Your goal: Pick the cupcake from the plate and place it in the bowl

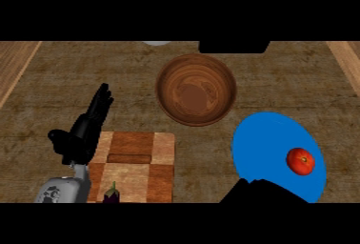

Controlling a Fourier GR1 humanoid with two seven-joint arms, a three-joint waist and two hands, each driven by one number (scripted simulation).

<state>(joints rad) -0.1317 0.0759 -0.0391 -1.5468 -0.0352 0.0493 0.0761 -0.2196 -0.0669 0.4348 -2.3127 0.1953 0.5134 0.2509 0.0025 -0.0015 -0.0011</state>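
A round red item (301,161) that looks more like a tomato than a cupcake lies on the right side of the blue plate (267,138). The brown wooden bowl (195,89) stands behind the plate, to its left, with nothing in it. My left hand (84,131) is at the view's left, open with its fingers straight and pointing away, far from both plate and bowl. A black shape at the lower edge is my right hand (262,191); it covers the plate's near rim, a short way left of the red item. It holds nothing that I can see.
A checkered wooden cutting board (137,167) lies right of my left hand, with a small purple eggplant (112,194) at its near edge. A black object (234,46) and a pale one (157,43) sit at the counter's far edge.
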